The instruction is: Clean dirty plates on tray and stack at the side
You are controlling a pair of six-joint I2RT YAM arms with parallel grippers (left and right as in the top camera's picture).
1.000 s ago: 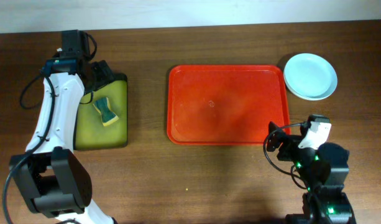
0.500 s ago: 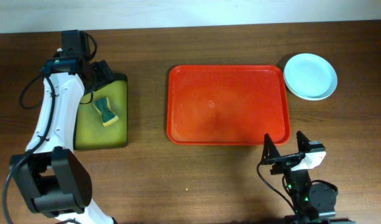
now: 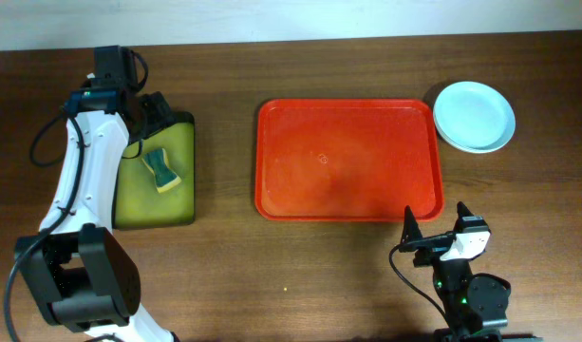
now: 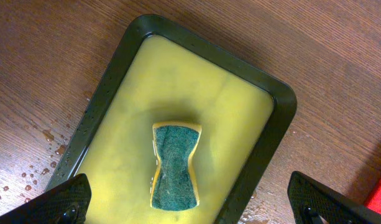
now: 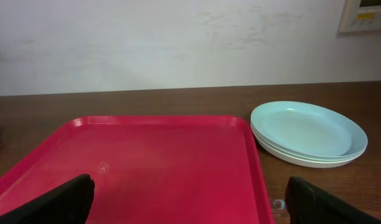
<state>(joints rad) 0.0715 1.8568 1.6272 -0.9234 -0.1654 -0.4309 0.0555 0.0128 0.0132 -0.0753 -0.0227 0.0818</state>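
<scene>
The red tray (image 3: 347, 161) lies in the middle of the table with no plates on it; it also fills the right wrist view (image 5: 146, 168). The plates (image 3: 474, 116) stand stacked on the table just past the tray's far right corner, pale blue on top; the stack shows in the right wrist view (image 5: 308, 134). My right gripper (image 3: 435, 231) is open and empty, raised at the tray's near right edge. My left gripper (image 3: 156, 112) is open and empty above the yellow-green tray (image 3: 181, 190), over a green-and-yellow sponge (image 4: 174, 165).
The black-rimmed yellow-green tray (image 4: 196, 81) sits at the left with the sponge (image 3: 160, 169) in it. Water drops lie on the wood beside it (image 4: 44, 155). A small water ring lies on the table beside the red tray (image 5: 277, 204).
My right arm has drawn back from the tray's right side toward the table's near edge and settled there. The left arm, plates and tray have not moved.
</scene>
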